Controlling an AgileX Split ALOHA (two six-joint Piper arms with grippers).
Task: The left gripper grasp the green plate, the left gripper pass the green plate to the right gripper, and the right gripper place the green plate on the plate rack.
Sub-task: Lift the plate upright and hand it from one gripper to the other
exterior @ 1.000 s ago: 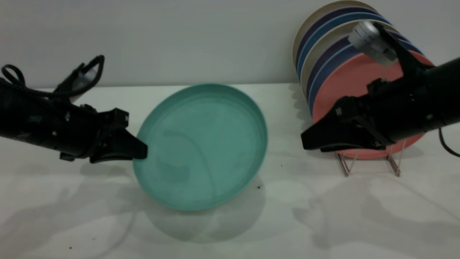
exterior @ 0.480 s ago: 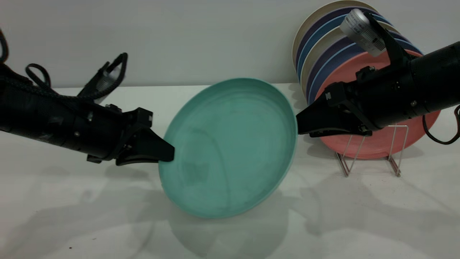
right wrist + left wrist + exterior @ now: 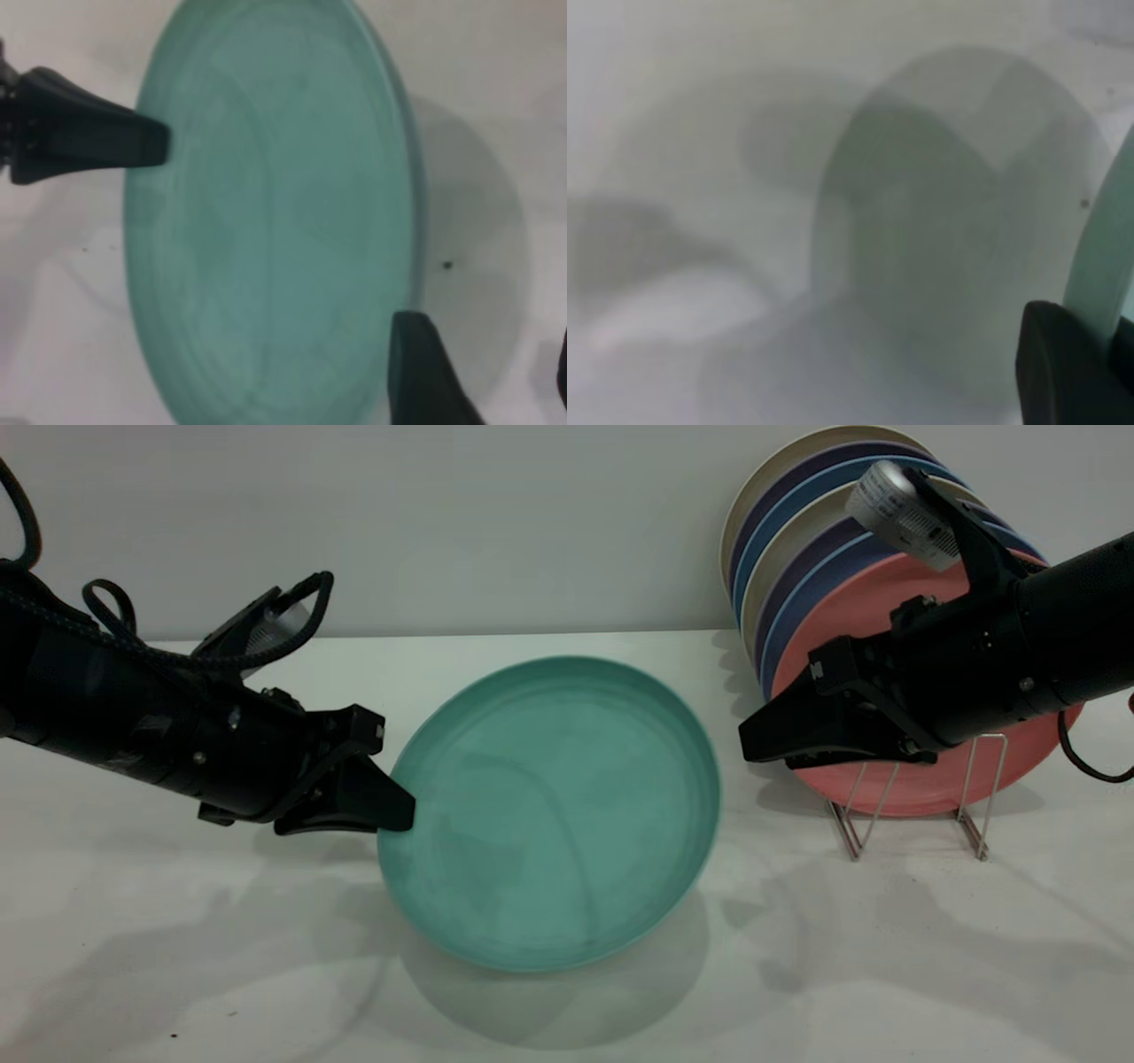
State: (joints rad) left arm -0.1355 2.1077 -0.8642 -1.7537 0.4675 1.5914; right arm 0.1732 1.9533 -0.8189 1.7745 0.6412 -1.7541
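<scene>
The left tool is clamped on the near-left rim of the green plate, held tilted off the surface; the free far rim points toward the right tool – just beside it, fingers parted (wrist view), not touching

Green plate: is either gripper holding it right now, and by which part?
The left gripper is shut on the green plate, pinching its rim on the side facing that arm. The right gripper hangs beside the opposite rim, holding nothing.
</scene>
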